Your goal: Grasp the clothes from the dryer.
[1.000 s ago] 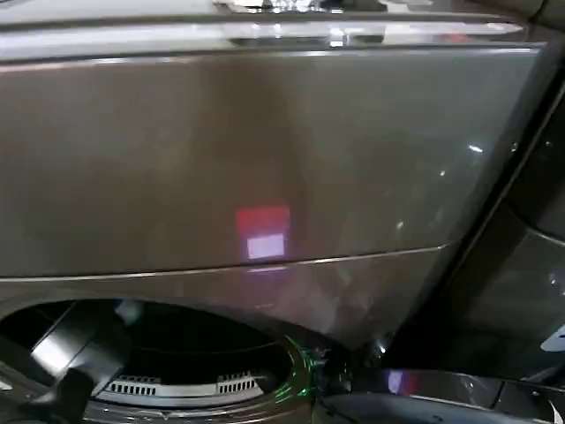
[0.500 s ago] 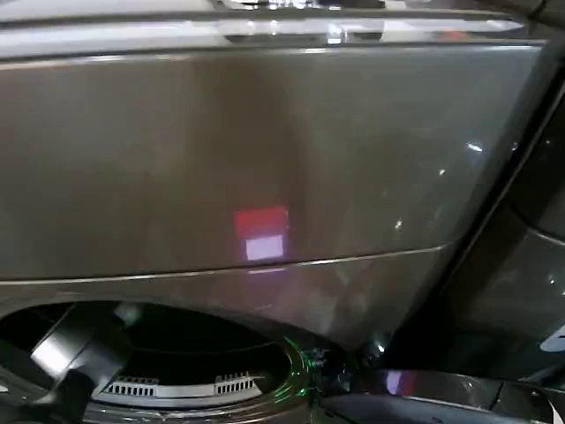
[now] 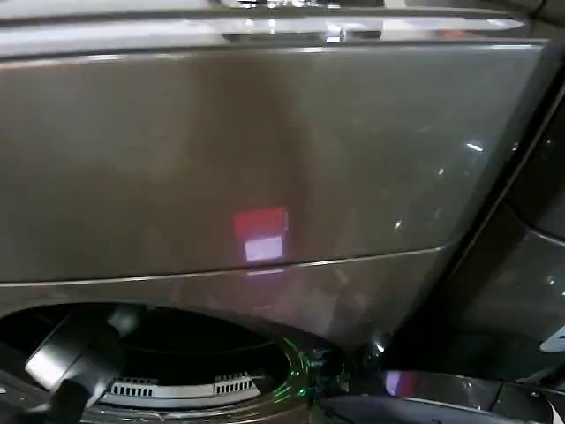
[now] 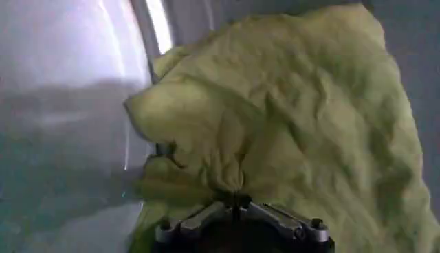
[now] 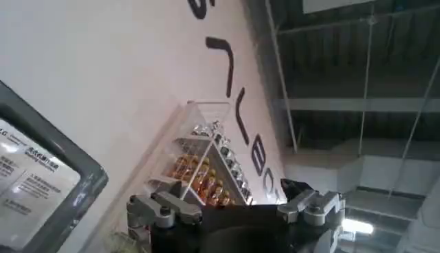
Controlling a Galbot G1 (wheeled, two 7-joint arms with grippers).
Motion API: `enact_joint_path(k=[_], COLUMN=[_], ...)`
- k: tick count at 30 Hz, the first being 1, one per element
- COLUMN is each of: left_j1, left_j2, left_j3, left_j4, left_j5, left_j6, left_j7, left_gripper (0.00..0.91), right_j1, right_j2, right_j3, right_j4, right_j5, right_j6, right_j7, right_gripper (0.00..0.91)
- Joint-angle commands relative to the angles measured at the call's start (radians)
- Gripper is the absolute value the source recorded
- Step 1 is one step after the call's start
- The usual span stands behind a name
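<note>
The left wrist view brings the clothes close, bunched inside the drum, the left gripper pinching a fold. From the head, the dryer swallows the left arm. The right gripper points up at a wall, released.

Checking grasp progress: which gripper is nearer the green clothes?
Left. The left gripper is pinched on the clothes inside the dryer; the right gripper points away at the room.
</note>
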Motion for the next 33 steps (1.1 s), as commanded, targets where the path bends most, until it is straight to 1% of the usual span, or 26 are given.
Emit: enact_joint_path(k=[1, 4, 8, 11, 17, 21, 23, 26, 29, 33], left_j1=[0.080, 0.130, 0.207, 0.265, 0.356, 0.396, 0.414, 0.440, 0.459, 0.477], left_j2=[-0.007, 0.003, 0.016, 0.012, -0.028, -0.065, -0.083, -0.106, -0.121, -0.136], left_j3=[-0.173, -0.248, -0.305, -0.331, -0.387, -0.418, -0.435, -0.465, -0.487, -0.517], left_j4=[-0.117, -0.188, -0.306, -0.360, -0.458, -0.530, -0.555, -0.588, -0.603, -0.635], left_j5=[-0.113, -0.135, -0.182, -0.209, -0.286, -0.386, -0.387, -0.383, -0.346, -0.337], left_j6=[0.017, 0.020, 0.027, 0.020, -0.002, -0.023, -0.053, -0.072, -0.119, -0.134], left_j7=[-0.220, -0.291, -0.396, -0.472, -0.629, -0.742, -0.791, -0.835, -0.878, -0.916], left_gripper=[0.000, 0.000, 0.000, 0.000, 0.000, 0.000, 0.000, 0.000, 0.000, 0.000], right_j1=[0.007, 0.013, 0.019, 0.019, 0.020, 0.021, 0.021, 0.021, 0.023, 0.023], right_j2=[0.003, 0.005, 0.005, 0.001, -0.002, -0.002, -0.003, -0.003, -0.004, -0.006], right_j3=[-0.009, -0.013, -0.018, -0.017, -0.017, -0.017, -0.016, -0.016, -0.020, -0.022], right_j4=[0.005, 0.006, 0.007, 0.004, 0.000, -0.004, -0.006, 0.000, 0.007, 0.014], right_j5=[0.000, -0.001, -0.001, 0.000, 0.001, 0.002, 0.003, 0.014, 0.012, 0.001], right_j6=[0.001, 0.001, 0.002, 0.003, 0.005, 0.006, 0.007, -0.005, -0.014, -0.016], right_j7=[0.001, 0.001, 0.002, 0.004, 0.003, 0.002, 0.004, 0.023, 0.031, 0.034], right_gripper=[0.907, 0.907, 0.907, 0.907, 0.907, 0.907, 0.907, 0.907, 0.907, 0.907])
